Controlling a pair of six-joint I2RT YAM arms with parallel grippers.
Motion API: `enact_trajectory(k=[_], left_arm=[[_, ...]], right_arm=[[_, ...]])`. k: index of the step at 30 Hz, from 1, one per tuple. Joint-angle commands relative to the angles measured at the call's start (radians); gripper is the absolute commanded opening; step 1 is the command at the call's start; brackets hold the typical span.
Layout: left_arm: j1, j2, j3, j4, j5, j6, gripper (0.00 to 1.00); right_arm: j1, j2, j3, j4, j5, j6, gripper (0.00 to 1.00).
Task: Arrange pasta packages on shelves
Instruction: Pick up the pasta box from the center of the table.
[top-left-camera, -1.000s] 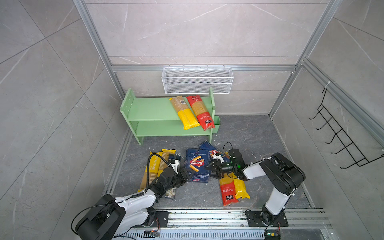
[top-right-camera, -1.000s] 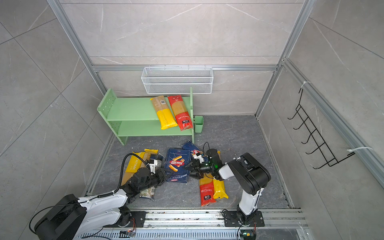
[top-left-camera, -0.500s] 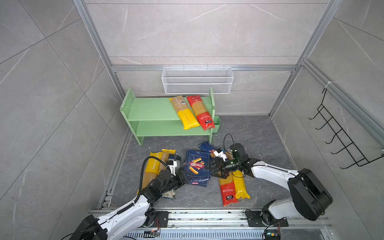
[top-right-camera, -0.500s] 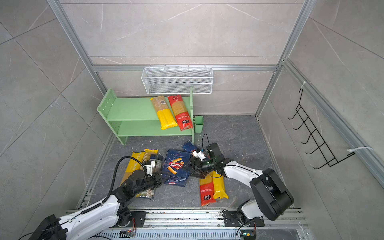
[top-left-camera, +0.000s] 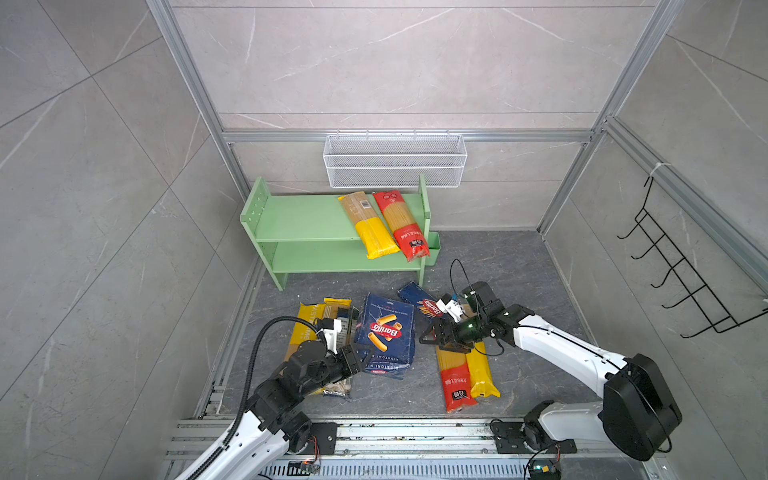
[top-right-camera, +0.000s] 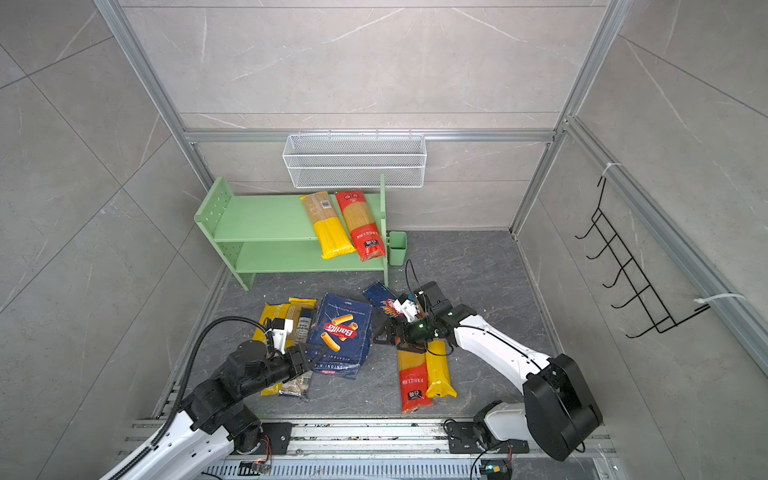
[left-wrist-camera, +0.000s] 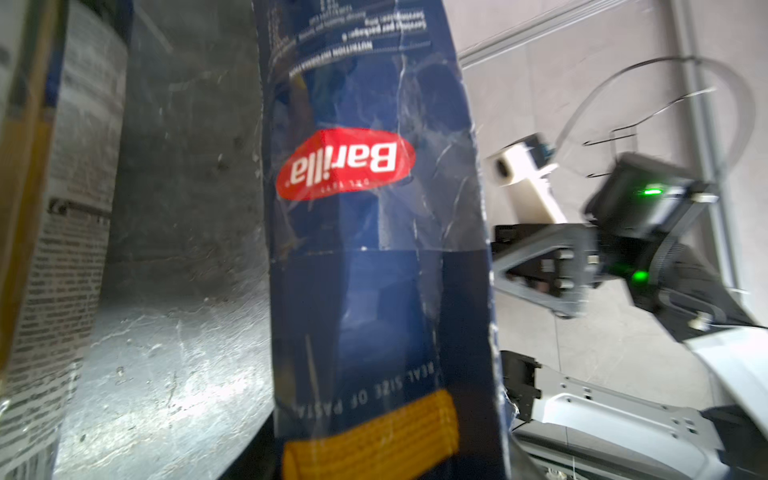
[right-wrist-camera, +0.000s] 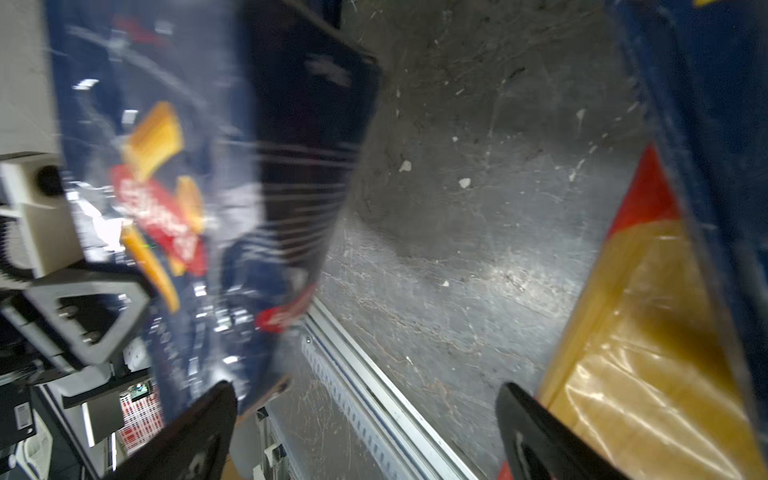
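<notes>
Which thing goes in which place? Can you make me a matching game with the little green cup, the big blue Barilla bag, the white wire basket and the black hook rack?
Things:
1. little green cup
2. big dark blue Barilla pasta bag
3. white wire mesh basket
4. black wire hook rack

Places:
A. on the wall at the robot's right
B. down in front of the pale green shelf unit
C. hanging on the back wall
D. at the end of the shelf unit

Pairs: 1-D, 2-B, 3-C, 4-A

White arm links (top-left-camera: 557, 345), black joints (top-left-camera: 640, 407) and jaws, looping black cables (top-left-camera: 251, 365), green lights (left-wrist-camera: 651, 192).
</notes>
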Motion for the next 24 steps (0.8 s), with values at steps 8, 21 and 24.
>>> enact_trajectory(k=[8,21,24], left_arm=[[0.001,0.002,0.282,-0.076,-0.035,0.143,0.2],[0.002,0.095,0.584,-0.286,-0.182,0.302,0.17],[0.002,0.134,0.66,-0.305,-0.213,0.347,0.16]], right_arm=[[0.001,-0.001,0.048,-0.096,0.11,-0.087,0.99],[0.001,-0.038,0.118,-0.217,0.266,-0.171,0.99],[0.002,-0.041,0.117,-0.218,0.265,-0.179,0.99]])
